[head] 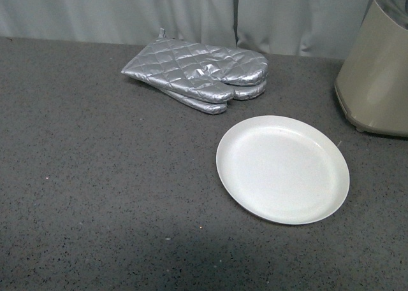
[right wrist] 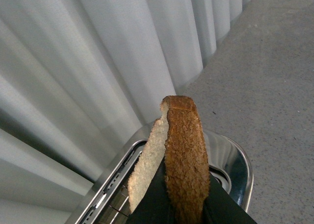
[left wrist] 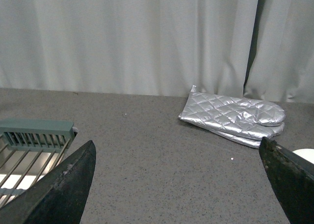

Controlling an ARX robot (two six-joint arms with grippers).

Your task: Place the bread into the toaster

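In the right wrist view my right gripper (right wrist: 184, 204) is shut on the bread (right wrist: 181, 160), a tan slice with a dark brown crust held on edge between the black fingers. The slice hangs just above the toaster's shiny silver top (right wrist: 230, 160), over its long slots. The front view catches only the beige side of the toaster (head: 376, 81) at the far right edge; neither arm appears there. My left gripper (left wrist: 179, 185) stands open above the grey counter, nothing between its black fingers (left wrist: 64, 185).
A round white plate (head: 331, 176) lies on the counter in front of the toaster. Silver quilted oven mitts (head: 197, 68) are stacked at the back near the pale curtain. A green wire rack (left wrist: 29, 145) sits beside my left gripper.
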